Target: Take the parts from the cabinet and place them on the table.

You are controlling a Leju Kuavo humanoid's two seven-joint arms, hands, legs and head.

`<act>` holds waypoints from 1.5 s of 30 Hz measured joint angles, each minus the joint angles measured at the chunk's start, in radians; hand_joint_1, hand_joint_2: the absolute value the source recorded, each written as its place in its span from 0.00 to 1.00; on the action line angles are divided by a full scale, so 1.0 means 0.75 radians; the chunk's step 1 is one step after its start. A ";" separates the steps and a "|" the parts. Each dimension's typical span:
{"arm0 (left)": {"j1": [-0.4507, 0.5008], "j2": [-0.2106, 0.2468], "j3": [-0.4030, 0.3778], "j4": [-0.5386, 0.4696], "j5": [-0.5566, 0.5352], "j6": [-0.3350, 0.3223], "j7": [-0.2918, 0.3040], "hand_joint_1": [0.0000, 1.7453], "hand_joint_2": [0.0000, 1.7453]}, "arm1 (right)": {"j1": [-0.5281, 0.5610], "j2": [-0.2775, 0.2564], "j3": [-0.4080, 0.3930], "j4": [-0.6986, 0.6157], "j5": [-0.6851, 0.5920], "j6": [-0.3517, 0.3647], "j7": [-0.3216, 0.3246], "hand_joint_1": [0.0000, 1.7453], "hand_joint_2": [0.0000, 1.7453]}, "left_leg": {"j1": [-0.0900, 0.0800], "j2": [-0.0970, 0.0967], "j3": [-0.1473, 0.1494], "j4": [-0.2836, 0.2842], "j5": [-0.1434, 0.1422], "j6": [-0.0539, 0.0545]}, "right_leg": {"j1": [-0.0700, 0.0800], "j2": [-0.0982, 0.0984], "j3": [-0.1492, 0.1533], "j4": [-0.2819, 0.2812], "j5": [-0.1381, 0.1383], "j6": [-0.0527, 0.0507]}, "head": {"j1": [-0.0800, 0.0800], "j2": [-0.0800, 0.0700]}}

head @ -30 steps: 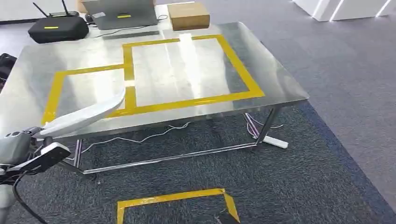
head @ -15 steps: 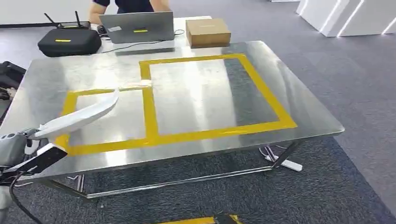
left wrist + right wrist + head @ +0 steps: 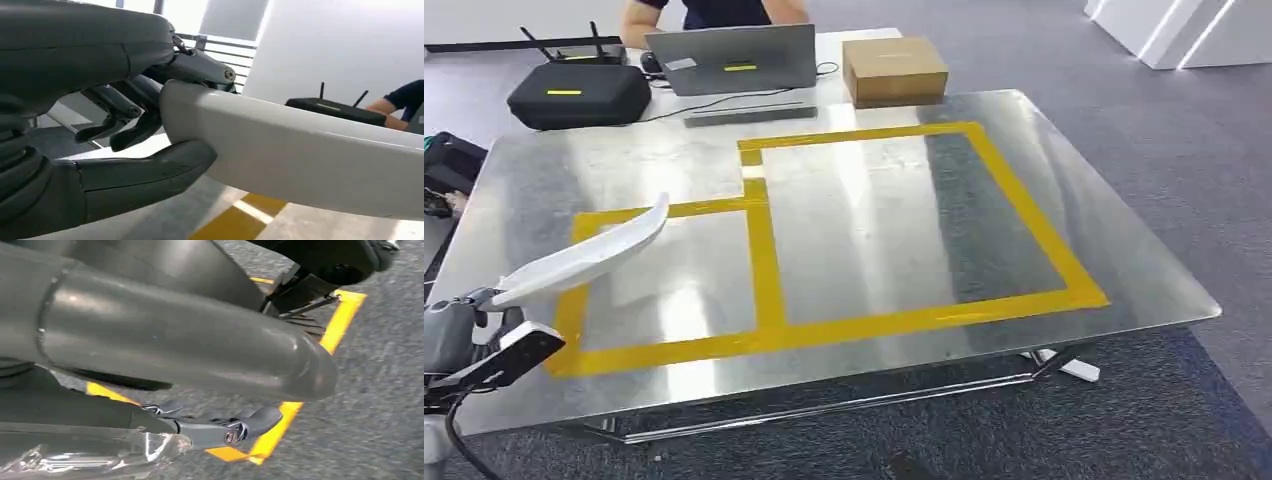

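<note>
A: What did the left hand [image 3: 115,125] have?
B: It was clamped on a long white part [image 3: 584,257], smooth, glossy and gently curved, thick grey thumb under it and darker fingers [image 3: 200,67] over its rounded end. In the head view the part ran from the lower left of the frame up over the near left corner of the surface [image 3: 874,210], held above it.

A: And the surface?
B: Brushed metal, shiny, with yellow tape [image 3: 769,260] marking two rectangles. The part's tip sat over the smaller left one.

A: The right hand [image 3: 215,427]?
B: It hung over dark, coarse carpet beside a yellow tape line [image 3: 280,425]. Something clear and crinkled showed at the lower left of that frame; whether the fingers gripped it, I cannot tell.

A: Anything at the top of the head view?
B: A black case [image 3: 579,95] with antennas, a grey laptop [image 3: 729,58] with a person [image 3: 714,12] behind it, and a brown cardboard box [image 3: 894,70].
</note>
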 joint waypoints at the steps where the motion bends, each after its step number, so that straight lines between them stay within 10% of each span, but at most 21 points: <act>1: 0.006 -0.001 0.001 0.001 0.000 0.001 0.000 1.00 1.00 | 0.001 -0.003 0.000 0.001 0.000 0.000 0.001 0.00 0.00 | 0.020 0.015 0.017 -0.091 0.097 -0.019 | 0.007 0.000 -0.004 0.012 -0.024 0.014 | -0.004 0.000; 2: 0.005 -0.001 0.002 0.001 0.000 0.004 -0.001 1.00 1.00 | 0.000 -0.004 0.000 0.002 0.000 0.000 0.001 0.00 0.00 | 0.026 0.047 0.016 -0.131 0.077 -0.012 | 0.002 -0.004 0.006 0.044 -0.053 0.023 | -0.019 0.000; 7: 0.009 -0.002 0.013 -0.016 -0.005 0.008 -0.003 1.00 1.00 | -0.007 -0.003 0.000 0.002 0.002 0.001 0.000 0.00 0.00 | 0.003 0.023 0.025 -0.085 0.051 0.065 | -0.019 -0.018 0.010 0.079 -0.130 0.072 | -0.009 0.000; 11: 0.005 -0.003 0.020 -0.019 -0.006 0.008 -0.004 1.00 1.00 | -0.012 -0.003 0.000 0.001 0.002 0.000 0.000 0.00 0.00 | -0.013 0.019 0.058 -0.084 0.013 0.090 | -0.018 -0.016 -0.268 0.506 -0.268 0.077 | -0.007 0.000; 13: 0.006 -0.006 0.021 -0.019 -0.012 0.013 -0.010 1.00 1.00 | -0.010 -0.003 0.000 0.001 0.007 -0.003 0.001 0.00 0.00 | -0.015 0.010 0.083 -0.083 -0.008 0.088 | -0.016 -0.015 -0.302 0.451 -0.163 0.069 | -0.007 0.000; 16: 0.007 -0.007 0.025 -0.023 -0.017 0.018 -0.017 1.00 1.00 | -0.008 -0.003 0.000 0.001 0.018 -0.004 0.001 0.00 0.00 | -0.014 0.006 0.126 -0.083 -0.043 0.075 | -0.016 -0.017 -0.210 0.116 0.075 0.064 | -0.007 0.000; 19: 0.015 -0.005 0.028 -0.026 -0.040 0.020 -0.028 1.00 1.00 | -0.010 0.001 0.000 0.000 0.026 -0.001 0.004 0.00 0.00 | -0.023 -0.001 0.126 -0.073 -0.049 0.074 | -0.017 -0.011 -0.195 0.109 0.074 0.068 | -0.011 0.000; 20: 0.020 -0.004 0.028 -0.027 -0.044 0.020 -0.034 0.00 1.00 | -0.010 0.002 0.000 0.000 0.028 -0.001 0.004 0.00 0.00 | -0.022 -0.001 0.126 -0.075 -0.046 0.079 | -0.016 -0.008 -0.196 0.109 0.074 0.068 | -0.009 0.000; 23: 0.024 0.003 0.028 -0.034 -0.073 0.032 -0.040 0.00 1.00 | -0.012 0.003 0.000 0.000 0.035 0.003 0.004 0.00 0.00 | -0.022 0.001 0.134 -0.093 -0.045 0.080 | -0.013 -0.001 -0.199 0.109 0.067 0.057 | -0.011 0.000; 24: 0.025 0.003 0.028 -0.036 -0.082 0.040 -0.040 0.00 0.00 | -0.012 0.003 0.000 0.000 0.037 0.003 0.004 0.00 0.00 | -0.022 0.001 0.136 -0.098 -0.045 0.078 | -0.013 -0.001 -0.199 0.109 0.065 0.054 | -0.010 0.000; 32: 0.049 0.007 0.032 -0.063 -0.049 0.026 -0.073 0.00 0.00 | -0.013 0.003 0.000 0.000 0.043 0.008 0.005 0.00 0.00 | -0.020 0.001 0.136 -0.104 -0.042 0.052 | -0.010 -0.003 -0.200 0.113 0.063 0.040 | -0.009 0.000; 45: 0.086 0.018 0.079 -0.089 -0.018 0.018 -0.079 0.00 0.00 | -0.012 0.004 0.000 0.000 0.039 0.009 0.004 0.00 0.00 | -0.026 0.001 0.133 -0.104 -0.039 0.066 | -0.018 -0.003 -0.197 0.093 0.074 0.053 | -0.010 0.000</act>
